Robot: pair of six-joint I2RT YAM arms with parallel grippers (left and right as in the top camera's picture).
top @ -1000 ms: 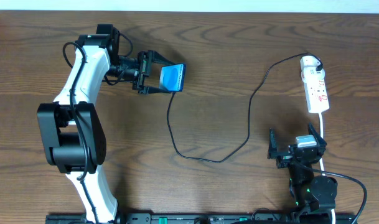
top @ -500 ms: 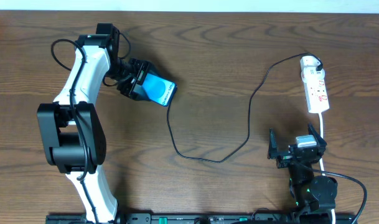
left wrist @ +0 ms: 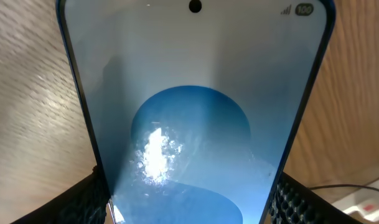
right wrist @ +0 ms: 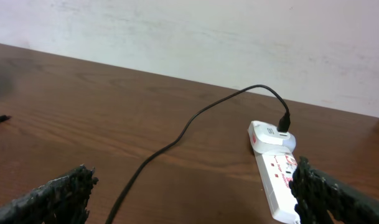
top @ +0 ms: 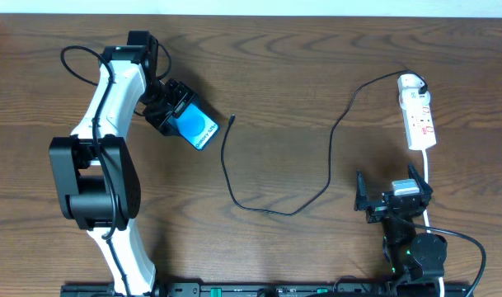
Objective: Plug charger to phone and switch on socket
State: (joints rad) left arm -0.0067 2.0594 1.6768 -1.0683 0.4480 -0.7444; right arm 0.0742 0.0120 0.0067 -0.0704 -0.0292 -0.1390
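Note:
My left gripper (top: 177, 115) is shut on the phone (top: 194, 129), holding it tilted above the table's left part. In the left wrist view the phone's light blue screen (left wrist: 195, 106) with its darker blue circle fills the frame, and a black finger (left wrist: 83, 200) sits on each long edge. The charger's black cable (top: 259, 209) loops across the table. Its connector tip (top: 233, 120) lies on the wood just right of the phone, apart from it. Its white adapter (top: 410, 82) sits in the socket (top: 421, 124) at the far right. My right gripper (top: 391, 188) stands open and empty just short of the socket (right wrist: 279, 180).
The socket's white cord (top: 429, 175) runs toward the front edge past the right gripper. The left arm's white links (top: 110, 99) stand over the table's left side. A pale wall (right wrist: 189, 31) rises behind the table's far edge.
The left gripper has swung the phone left and nearer the front, turning it. The cable's tip, which lay hidden beneath the raised phone before, now lies apart from it. The right arm has not moved.

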